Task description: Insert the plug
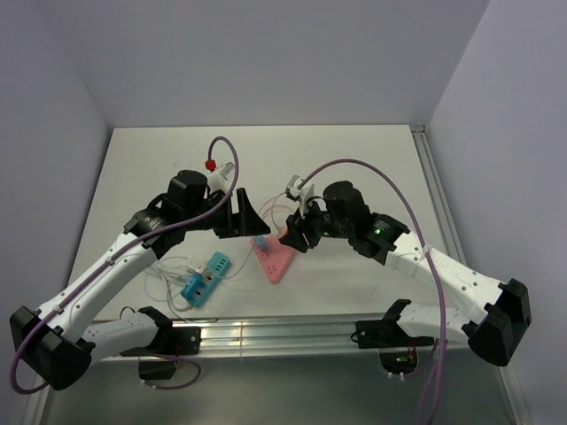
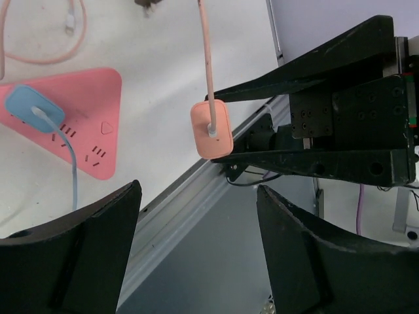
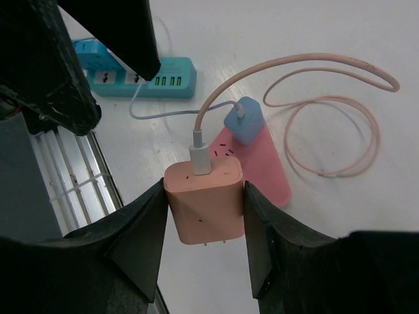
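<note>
My right gripper [image 3: 204, 210] is shut on a pink plug adapter [image 3: 204, 203], prongs pointing down, and holds it above the table beside the pink triangular power strip [image 3: 262, 163]. A pink cable runs from the plug's top. A blue plug [image 3: 245, 121] sits in the strip. In the top view the right gripper [image 1: 297, 235] holds the plug [image 1: 288, 235] just above the strip [image 1: 275, 258]. My left gripper [image 2: 198, 190] is open and empty, close by on the left [image 1: 248, 217]; its view shows the held plug [image 2: 211, 129] and the strip [image 2: 78, 118].
A teal power strip [image 1: 206, 276] with a blue adapter lies left of the pink one, with thin white cables around it. The pink cable loops on the table [image 3: 334, 131]. A metal rail [image 1: 275, 335] runs along the near table edge.
</note>
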{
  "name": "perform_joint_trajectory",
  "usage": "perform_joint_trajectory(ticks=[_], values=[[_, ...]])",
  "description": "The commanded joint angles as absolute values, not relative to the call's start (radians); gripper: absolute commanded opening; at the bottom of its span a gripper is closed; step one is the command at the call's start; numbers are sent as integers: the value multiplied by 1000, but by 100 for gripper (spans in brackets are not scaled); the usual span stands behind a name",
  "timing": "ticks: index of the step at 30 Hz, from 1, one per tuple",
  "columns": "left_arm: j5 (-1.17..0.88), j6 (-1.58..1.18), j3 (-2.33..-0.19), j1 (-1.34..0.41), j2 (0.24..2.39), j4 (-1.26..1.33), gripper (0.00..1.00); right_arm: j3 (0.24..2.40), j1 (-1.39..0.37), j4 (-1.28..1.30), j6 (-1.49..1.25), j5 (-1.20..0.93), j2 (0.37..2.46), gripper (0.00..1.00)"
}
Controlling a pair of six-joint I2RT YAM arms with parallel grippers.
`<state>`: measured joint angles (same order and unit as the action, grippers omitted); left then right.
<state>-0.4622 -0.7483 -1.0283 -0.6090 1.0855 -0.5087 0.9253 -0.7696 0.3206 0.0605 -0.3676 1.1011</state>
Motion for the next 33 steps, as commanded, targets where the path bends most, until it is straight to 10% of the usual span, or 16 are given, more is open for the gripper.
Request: perform_joint_trajectory(ticks=[1, 26, 33], values=[[-538, -735, -1020, -606, 1081, -440, 77, 939, -796, 264, 54, -400, 1081, 0], [-686, -759, -989, -644, 1255, -356, 70, 994, -876, 267, 69, -359, 1123, 0], [-727, -787, -971, -647, 1279, -322, 35, 986, -890, 249, 61, -330, 1117, 0]])
